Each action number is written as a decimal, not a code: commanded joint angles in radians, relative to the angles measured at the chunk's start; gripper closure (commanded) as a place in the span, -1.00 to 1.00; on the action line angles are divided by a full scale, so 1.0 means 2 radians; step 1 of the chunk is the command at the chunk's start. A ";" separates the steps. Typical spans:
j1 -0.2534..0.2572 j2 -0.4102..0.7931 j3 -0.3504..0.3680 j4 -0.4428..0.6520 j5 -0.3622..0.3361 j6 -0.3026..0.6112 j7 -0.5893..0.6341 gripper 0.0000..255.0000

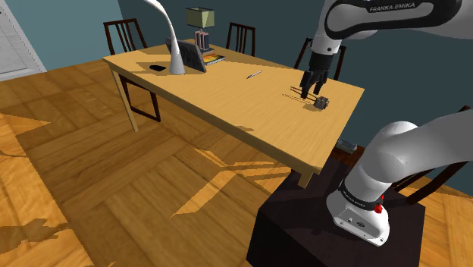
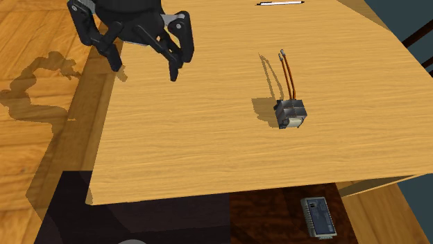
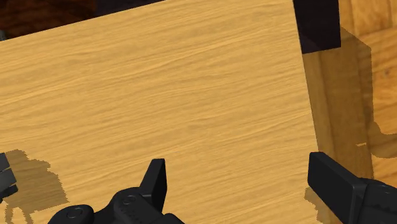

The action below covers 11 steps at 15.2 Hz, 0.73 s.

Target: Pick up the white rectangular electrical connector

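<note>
The connector (image 2: 290, 114) is a small grey and dark block with two orange wires running from it, lying on the wooden table (image 2: 208, 152) near its end by the stand. In the shoulder view the connector (image 1: 321, 102) sits just right of my gripper (image 1: 309, 94). My gripper (image 2: 146, 71) hangs above the table with its black fingers spread open and nothing between them, well off to the second exterior view's left of the connector. In the wrist view the gripper (image 3: 245, 181) looks down on bare wood, and a dark piece of the connector (image 3: 5, 179) sits outside one finger.
At the table's far end stand a white curved lamp (image 1: 168, 38), a dark tablet (image 1: 191, 57), a small shaded lamp (image 1: 200, 21) and a small black object (image 1: 157, 68). A pen (image 1: 254, 74) lies mid-table. Chairs (image 1: 241, 36) ring the table. A grey device (image 2: 319, 216) lies on a dark brown wooden surface beside the table.
</note>
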 commanded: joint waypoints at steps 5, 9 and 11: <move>-0.013 0.070 -0.059 0.022 -0.030 0.055 -0.075 -1.00; -0.017 0.127 -0.099 0.049 -0.037 0.090 -0.128 -1.00; -0.017 0.159 -0.119 0.067 -0.035 0.107 -0.155 -1.00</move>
